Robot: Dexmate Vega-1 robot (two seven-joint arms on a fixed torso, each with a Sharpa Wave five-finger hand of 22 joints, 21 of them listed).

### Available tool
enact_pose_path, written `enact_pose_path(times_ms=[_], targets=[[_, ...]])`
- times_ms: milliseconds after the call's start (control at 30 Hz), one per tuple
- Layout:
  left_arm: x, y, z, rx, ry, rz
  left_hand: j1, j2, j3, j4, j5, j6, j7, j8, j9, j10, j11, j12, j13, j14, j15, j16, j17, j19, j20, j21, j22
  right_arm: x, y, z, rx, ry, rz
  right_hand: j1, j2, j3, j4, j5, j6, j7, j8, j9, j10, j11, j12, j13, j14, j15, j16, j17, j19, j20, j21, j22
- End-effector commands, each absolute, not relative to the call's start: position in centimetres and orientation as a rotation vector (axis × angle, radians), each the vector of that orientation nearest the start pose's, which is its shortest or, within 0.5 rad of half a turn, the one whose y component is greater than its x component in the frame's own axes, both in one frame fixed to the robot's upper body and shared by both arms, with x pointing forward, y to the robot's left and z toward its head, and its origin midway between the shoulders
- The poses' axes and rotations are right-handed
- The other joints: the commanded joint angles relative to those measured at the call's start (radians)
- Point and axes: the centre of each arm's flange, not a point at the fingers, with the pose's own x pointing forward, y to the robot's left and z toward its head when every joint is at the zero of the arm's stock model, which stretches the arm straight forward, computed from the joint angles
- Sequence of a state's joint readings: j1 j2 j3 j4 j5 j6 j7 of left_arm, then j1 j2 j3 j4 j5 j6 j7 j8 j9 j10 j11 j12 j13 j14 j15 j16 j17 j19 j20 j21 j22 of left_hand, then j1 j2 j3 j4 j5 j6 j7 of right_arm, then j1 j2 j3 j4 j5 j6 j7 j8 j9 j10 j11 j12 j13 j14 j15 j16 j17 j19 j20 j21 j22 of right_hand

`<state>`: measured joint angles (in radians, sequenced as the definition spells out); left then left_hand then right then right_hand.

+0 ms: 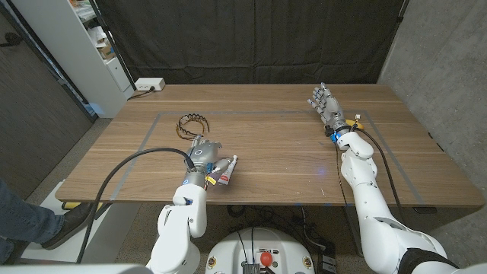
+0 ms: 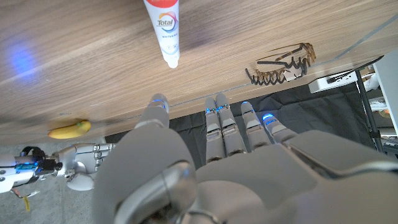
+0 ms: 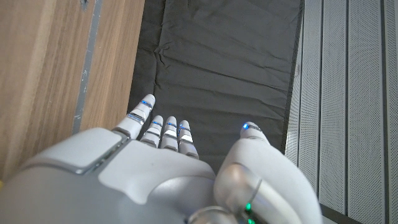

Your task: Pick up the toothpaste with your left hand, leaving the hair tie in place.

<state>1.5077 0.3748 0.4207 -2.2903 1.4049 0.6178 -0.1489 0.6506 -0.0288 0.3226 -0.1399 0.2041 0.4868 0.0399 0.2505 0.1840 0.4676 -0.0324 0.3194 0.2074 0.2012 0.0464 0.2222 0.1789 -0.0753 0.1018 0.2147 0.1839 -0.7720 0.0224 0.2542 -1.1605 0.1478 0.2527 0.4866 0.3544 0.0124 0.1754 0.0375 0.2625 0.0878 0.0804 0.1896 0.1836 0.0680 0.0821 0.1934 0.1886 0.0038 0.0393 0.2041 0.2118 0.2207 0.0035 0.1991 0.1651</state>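
- Left hand [image 1: 202, 153], in the head view, sits over the near part of the wooden table [image 1: 289, 152], fingers spread and grasping nothing; the toothpaste [image 1: 225, 171] lies on the wood just beside it, toward the robot's right and a little nearer the table's front edge. Whether the hand touches the tube cannot be told from here.
- Also in the head view, the hair tie [image 1: 191, 124], a dark toothed loop, lies on the table beyond the left hand, apart from both hand and tube.
- Right hand [image 1: 325, 105], in the same view, stands near the table's far right part, fingers extended and apart, holding nothing. A white power strip [image 1: 149, 84] sits on the table's far left corner, and a person's leg and shoe [image 1: 30, 222] show at the picture's lower left edge.
- Left wrist view: the left hand [image 2: 205, 168] is released, its fingers [image 2: 219, 121] straight and apart. The toothpaste [image 2: 163, 28], a white tube with a red band, lies on the wood ahead of the fingertips, not touching them. The hair tie [image 2: 281, 63] rests near the table's edge, well apart from the tube. The right hand [image 2: 84, 163] shows beyond the table, with something yellow [image 2: 69, 129] near it.
- Right wrist view: the right hand [image 3: 168, 168] is unclenched, fingers [image 3: 166, 132] reaching out over the table's edge toward a black curtain [image 3: 217, 68], with nothing in its grasp.
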Motion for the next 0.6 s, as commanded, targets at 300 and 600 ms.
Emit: enact_pose_path(times_ms=[300, 600], targets=[[44.05, 17.08, -10.77, 1.515, -0.279, 0.463, 0.005, -0.008, -0.006, 0.001, 0.006, 0.017, -0.003, 0.001, 0.002, 0.024, -0.004, 0.008, 0.003, 0.015, -0.004, -0.003, 0.001, 0.015, 0.005, 0.001, 0.002, 66.22, -28.72, -0.81, 0.138, -0.717, 0.255, -0.004, -0.003, -0.007, 0.0, 0.0, 0.013, -0.001, 0.007, 0.004, 0.011, 0.003, 0.007, 0.001, 0.01, 0.002, 0.009, 0.002, 0.006, 0.004, -0.006, 0.005], [44.56, 16.64, -11.12, 1.554, -0.275, 0.486, 0.006, -0.008, -0.008, 0.002, 0.007, 0.019, -0.003, -0.003, 0.002, 0.025, -0.007, 0.005, 0.005, 0.018, -0.005, -0.004, 0.001, 0.012, 0.009, -0.001, 0.002, 66.27, -28.37, -0.79, 0.136, -0.721, 0.258, -0.005, -0.003, -0.008, 0.0, 0.0, 0.016, -0.001, 0.008, 0.004, 0.012, 0.003, 0.007, 0.001, 0.01, 0.002, 0.008, 0.002, 0.007, 0.004, -0.006, 0.005]])
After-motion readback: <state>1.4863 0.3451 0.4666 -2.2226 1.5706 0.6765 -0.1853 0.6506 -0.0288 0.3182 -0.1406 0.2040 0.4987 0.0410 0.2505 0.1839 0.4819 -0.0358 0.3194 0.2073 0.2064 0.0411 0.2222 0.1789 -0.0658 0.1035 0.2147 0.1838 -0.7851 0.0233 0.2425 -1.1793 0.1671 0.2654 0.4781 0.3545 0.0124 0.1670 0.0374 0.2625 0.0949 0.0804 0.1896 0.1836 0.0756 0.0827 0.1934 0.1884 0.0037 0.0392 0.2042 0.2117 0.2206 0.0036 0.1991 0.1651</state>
